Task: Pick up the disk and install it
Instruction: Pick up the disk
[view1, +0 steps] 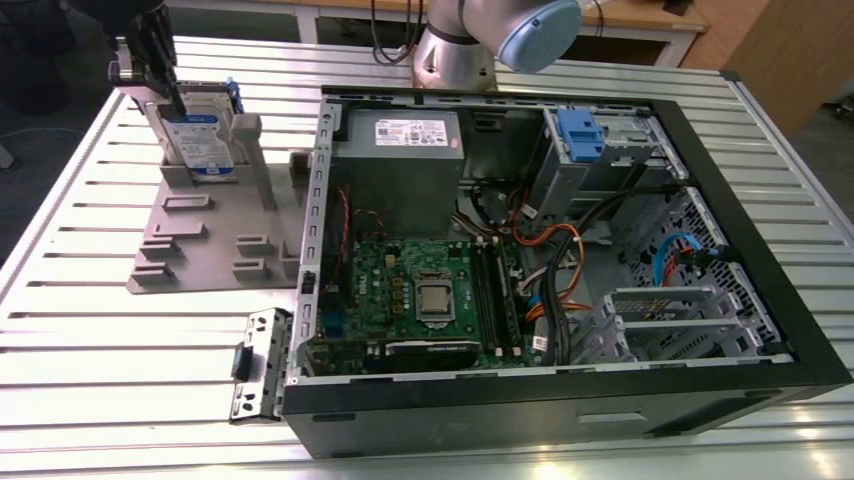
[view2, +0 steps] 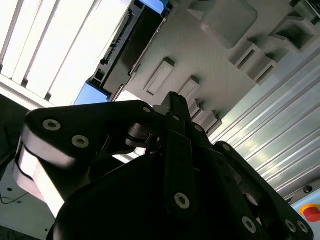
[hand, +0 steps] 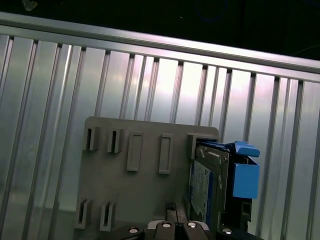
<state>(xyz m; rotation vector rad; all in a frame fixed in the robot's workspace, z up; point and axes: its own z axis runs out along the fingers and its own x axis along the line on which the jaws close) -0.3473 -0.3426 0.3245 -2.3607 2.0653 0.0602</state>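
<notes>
The disk (view1: 200, 135) stands on edge in a slot of a grey holder (view1: 200, 230), in the upper left of the exterior view, its blue caddy showing along one side. It has not been lifted. In the first wrist view the disk (hand: 206, 185) sits at one corner of the holder (hand: 145, 200), label facing the holder's other slots.

The gripper (view1: 154, 75) hangs just above the disk's top edge, on the exterior view's left of it. In the second wrist view the gripper (view2: 174, 100) looks closed, its tips drawn together with nothing between them, apart from the disk.

The holder lies on a slatted metal table (view1: 80, 330). To the exterior view's right of it, touching or nearly so, lies an open computer case (view1: 747, 250). Inside are a grey power supply (view1: 396, 165) at the upper left, a green board (view1: 414, 285) below it, and a blue bay (view1: 582, 130) at the upper right. A small silver bracket (view1: 262, 365) lies on the table beside the case's lower left corner. The arm's base (view1: 461, 40) stands behind the case at the top of the frame.
</notes>
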